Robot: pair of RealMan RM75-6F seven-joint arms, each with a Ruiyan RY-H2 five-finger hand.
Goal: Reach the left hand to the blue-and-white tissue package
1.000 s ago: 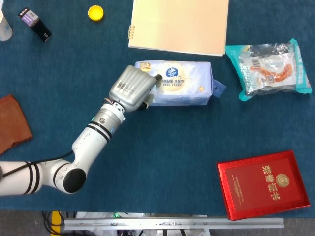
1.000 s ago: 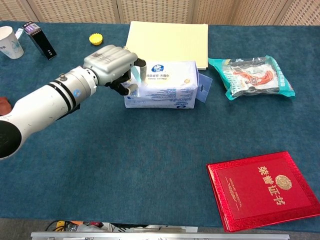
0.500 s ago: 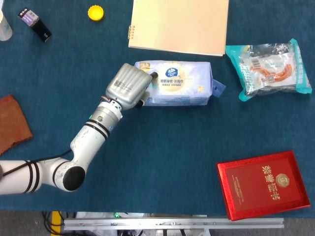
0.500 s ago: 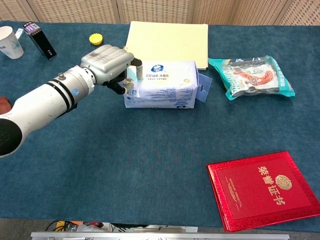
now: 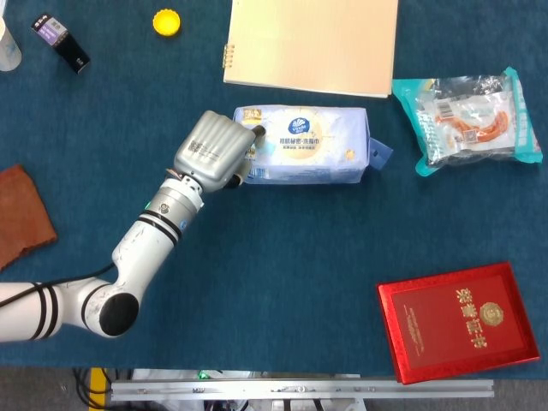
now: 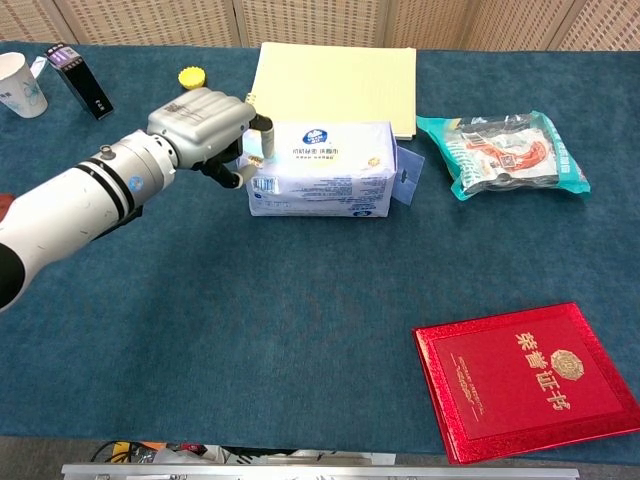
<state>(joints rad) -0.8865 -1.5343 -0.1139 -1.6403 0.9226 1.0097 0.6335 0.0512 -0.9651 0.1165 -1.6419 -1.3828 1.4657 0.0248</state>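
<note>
The blue-and-white tissue package [image 5: 308, 145] [image 6: 325, 170] lies flat in the middle of the blue table. My left hand [image 5: 212, 152] [image 6: 205, 128] is at the package's left end, reaching in from the lower left. Its fingers [image 6: 260, 122] are bent and apart, with their tips right at the package's left edge; no grip on the package shows. Whether the tips touch the wrapper I cannot tell. The right hand appears in neither view.
A tan spiral notebook [image 5: 312, 43] lies just behind the package. A teal snack bag [image 5: 467, 116] is to the right and a red booklet [image 5: 458, 318] at the front right. A yellow cap [image 5: 166, 21], black box [image 5: 60, 41], paper cup [image 6: 20, 82] and brown pad [image 5: 21, 214] sit left.
My left hand has shifted slightly leftward, its fingers still at the package's left end. The package has stayed in place.
</note>
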